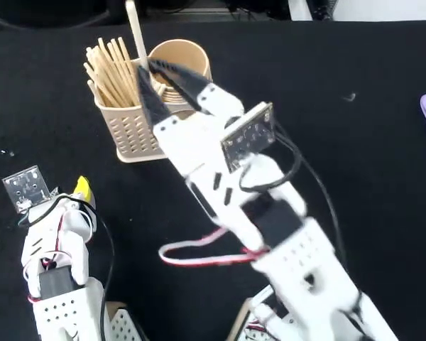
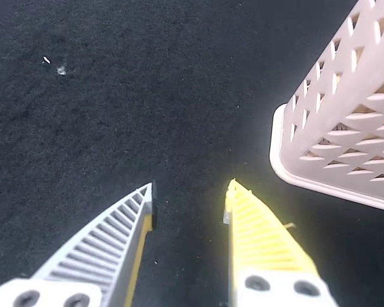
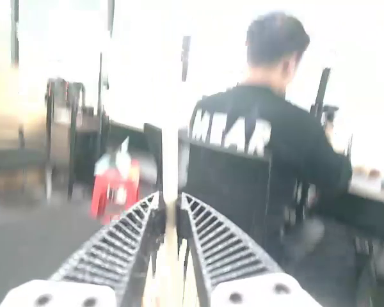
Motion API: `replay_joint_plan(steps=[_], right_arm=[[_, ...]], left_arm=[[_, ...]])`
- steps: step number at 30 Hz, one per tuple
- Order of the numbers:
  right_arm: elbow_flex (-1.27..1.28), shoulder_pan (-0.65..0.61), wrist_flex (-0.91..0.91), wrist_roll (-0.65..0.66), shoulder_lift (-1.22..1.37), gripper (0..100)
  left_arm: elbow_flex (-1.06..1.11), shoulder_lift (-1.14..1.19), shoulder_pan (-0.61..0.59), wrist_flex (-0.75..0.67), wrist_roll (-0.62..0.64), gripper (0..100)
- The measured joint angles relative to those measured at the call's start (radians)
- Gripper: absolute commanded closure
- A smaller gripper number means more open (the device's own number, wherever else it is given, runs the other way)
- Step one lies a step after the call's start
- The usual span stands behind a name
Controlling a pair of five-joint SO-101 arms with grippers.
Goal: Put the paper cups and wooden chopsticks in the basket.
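R gripper (image 1: 145,66) pinches chopstick (image 1: 135,32) over basket (image 1: 131,131) — paper cup (image 1: 192,53) inside; L gripper (image 1: 77,192) well apart.

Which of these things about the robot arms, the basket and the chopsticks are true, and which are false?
1. The fingers of the right gripper are shut on a chopstick. True.
2. The left gripper is gripping a chopstick too. False: its fingers are open with nothing between them, over the black table.
3. The basket has nothing in it. False: a bunch of chopsticks stands in it.
4. The basket's wall is full of little holes. True.
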Motion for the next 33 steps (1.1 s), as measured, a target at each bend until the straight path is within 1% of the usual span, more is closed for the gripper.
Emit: replay_joint_plan(steps=[2, 5, 14, 18, 20, 23, 25, 27, 29, 33], right_arm=[[0.000, 0.002, -0.118, -0.003, 0.086, 98.7], [-0.018, 0.000, -0.218, -0.003, 0.222, 98.7], [-0.178, 0.000, -0.258, -0.003, 0.595, 98.7], [-0.183, 0.003, -0.258, -0.003, 0.689, 98.2], [-0.183, 0.005, -0.255, -0.003, 0.694, 94.2], [-0.201, 0.005, -0.169, -0.003, 0.692, 80.6], [-0.235, 0.005, -0.066, -0.003, 0.690, 78.0], [-0.287, 0.005, 0.068, -0.006, 0.669, 78.7], [-0.336, 0.005, 0.207, -0.011, 0.624, 81.5], [-0.397, 0.005, 0.465, -0.012, 0.443, 93.6]], left_arm=[[0.000, 0.000, 0.000, 0.000, 0.000, 82], [0.000, 0.000, 0.000, 0.000, 0.000, 82], [0.000, 0.000, 0.000, 0.000, -0.008, 82], [0.000, 0.000, 0.000, 0.000, -0.008, 82], [0.000, 0.000, 0.000, 0.000, -0.008, 82], [0.000, 0.000, 0.000, 0.000, -0.008, 82], [0.000, 0.000, 0.000, 0.000, -0.008, 82], [0.000, 0.000, 0.000, 0.000, -0.008, 82], [0.000, 0.000, 0.000, 0.000, -0.008, 82], [0.000, 0.000, 0.000, 0.000, -0.008, 83]])
